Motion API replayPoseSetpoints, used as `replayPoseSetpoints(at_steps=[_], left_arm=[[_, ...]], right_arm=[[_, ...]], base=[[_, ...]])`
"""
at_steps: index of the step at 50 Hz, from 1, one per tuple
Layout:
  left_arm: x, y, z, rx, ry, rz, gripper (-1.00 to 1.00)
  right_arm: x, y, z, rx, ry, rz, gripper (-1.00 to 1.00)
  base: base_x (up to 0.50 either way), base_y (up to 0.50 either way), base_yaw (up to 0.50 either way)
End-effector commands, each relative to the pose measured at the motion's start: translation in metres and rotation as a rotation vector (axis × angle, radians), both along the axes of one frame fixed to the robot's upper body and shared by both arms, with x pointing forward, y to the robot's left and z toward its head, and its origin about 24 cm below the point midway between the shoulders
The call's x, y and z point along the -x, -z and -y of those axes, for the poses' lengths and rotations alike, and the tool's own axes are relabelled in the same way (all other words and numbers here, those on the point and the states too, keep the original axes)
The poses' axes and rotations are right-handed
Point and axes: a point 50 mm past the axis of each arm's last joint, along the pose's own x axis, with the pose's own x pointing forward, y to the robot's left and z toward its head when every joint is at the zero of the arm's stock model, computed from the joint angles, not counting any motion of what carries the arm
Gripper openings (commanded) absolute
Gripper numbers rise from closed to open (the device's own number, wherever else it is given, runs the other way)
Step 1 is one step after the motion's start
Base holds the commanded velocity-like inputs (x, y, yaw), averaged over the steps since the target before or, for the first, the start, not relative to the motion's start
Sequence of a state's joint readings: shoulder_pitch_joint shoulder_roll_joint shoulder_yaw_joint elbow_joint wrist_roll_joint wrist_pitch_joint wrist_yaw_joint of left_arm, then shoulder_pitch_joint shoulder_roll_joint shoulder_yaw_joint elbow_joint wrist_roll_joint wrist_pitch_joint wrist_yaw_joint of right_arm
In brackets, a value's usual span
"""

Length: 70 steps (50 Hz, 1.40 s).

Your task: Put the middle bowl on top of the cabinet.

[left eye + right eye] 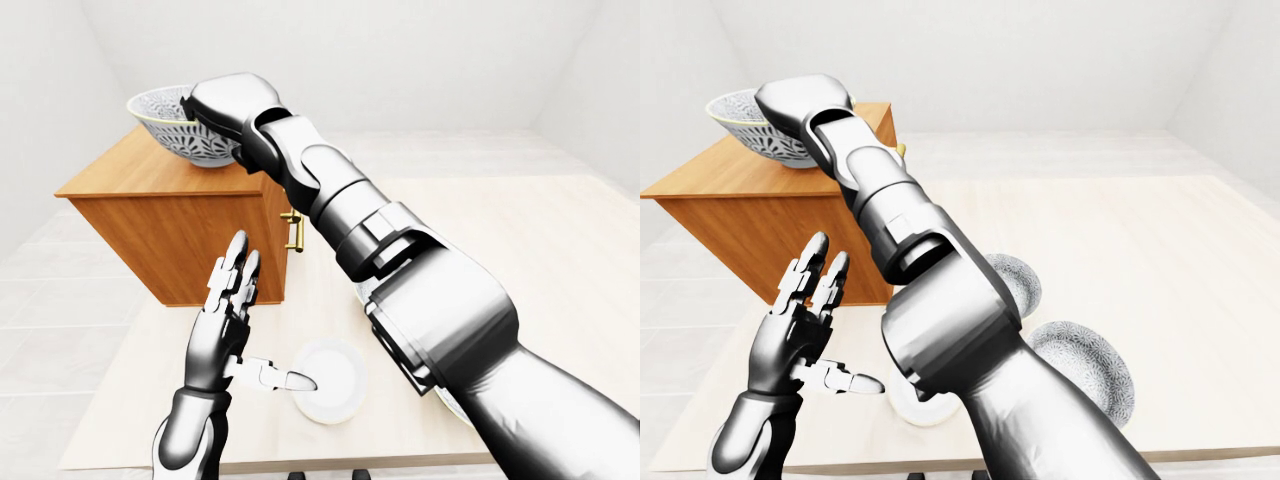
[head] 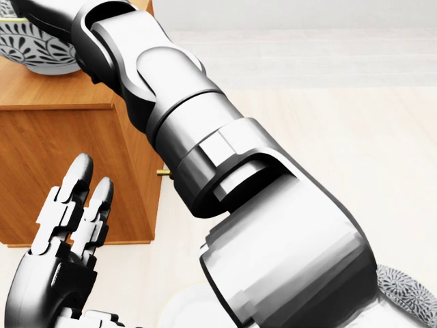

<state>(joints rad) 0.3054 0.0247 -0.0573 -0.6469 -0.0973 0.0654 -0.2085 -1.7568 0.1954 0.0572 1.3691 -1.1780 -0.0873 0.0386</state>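
Left-eye view: left fingers [image 1: 235, 268] splayed upright, empty; right fingers hidden at bowl [image 1: 170, 125] on cabinet [image 1: 170, 225], grip unclear.

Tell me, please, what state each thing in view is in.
cabinet, door shut.
middle bowl, upright, on or just above the cabinet top, right hand over its rim.
right hand, fingers hidden, grip unclear.
left hand, open, fingers up.
plate, empty.
other bowls, upright on the table.
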Motion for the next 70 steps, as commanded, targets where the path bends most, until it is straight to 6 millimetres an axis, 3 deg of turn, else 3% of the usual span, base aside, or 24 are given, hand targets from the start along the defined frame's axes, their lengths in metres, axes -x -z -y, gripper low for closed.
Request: replayPoseSetpoints(at_steps=[1, 5, 6, 7, 12, 15, 17, 20, 48, 70], left_arm=[[0.0, 0.0, 0.0, 0.0, 0.001, 0.0, 1.0], [-0.001, 0.0, 0.0, 0.0, 0.001, -0.002, 1.0], [-0.001, 0.001, 0.0, 0.0, 0.001, -0.001, 1.0], [-0.001, 0.001, 0.0, 0.0, 0.001, -0.001, 1.0], [-0.001, 0.0, 0.0, 0.0, 0.001, -0.001, 1.0], [-0.001, 0.001, 0.0, 0.0, 0.001, -0.002, 1.0], [0.0, 0.0, 0.0, 0.0, 0.002, -0.002, 1.0], [0.0, 0.0, 0.0, 0.0, 0.003, -0.002, 1.0], [-0.002, 0.002, 0.001, -0.006, 0.001, -0.008, 1.0], [-0.001, 0.003, 0.002, -0.019, 0.003, -0.013, 1.0]], right_arm=[[0.001, -0.003, 0.0, -0.067, -0.014, -0.013, 0.0], [0.001, -0.004, 0.0, -0.068, -0.014, -0.012, 0.07], [0.001, -0.003, 0.0, -0.071, -0.015, -0.016, 0.27], [0.001, -0.003, 0.0, -0.07, -0.015, -0.015, 0.27], [0.001, -0.005, 0.0, -0.074, -0.016, -0.012, 0.65], [0.001, -0.005, 0.0, -0.075, -0.015, -0.012, 0.76], [0.001, -0.006, 0.001, -0.076, -0.014, -0.008, 0.94], [0.001, -0.007, 0.001, -0.077, -0.015, -0.004, 0.99], [0.018, -0.095, 0.022, -0.115, 0.017, 0.244, 1.0], [0.021, -0.113, 0.034, -0.108, 0.026, 0.249, 1.0]], base=[[0.0, 0.0, 0.0], [0.0, 0.0, 0.0], [0.0, 0.0, 0.0], [0.0, 0.0, 0.0], [0.0, 0.0, 0.0], [0.0, 0.0, 0.0], [0.0, 0.0, 0.0], [0.0, 0.0, 0.0], [0.0, 0.0, 0.0], [0.0, 0.0, 0.0]])
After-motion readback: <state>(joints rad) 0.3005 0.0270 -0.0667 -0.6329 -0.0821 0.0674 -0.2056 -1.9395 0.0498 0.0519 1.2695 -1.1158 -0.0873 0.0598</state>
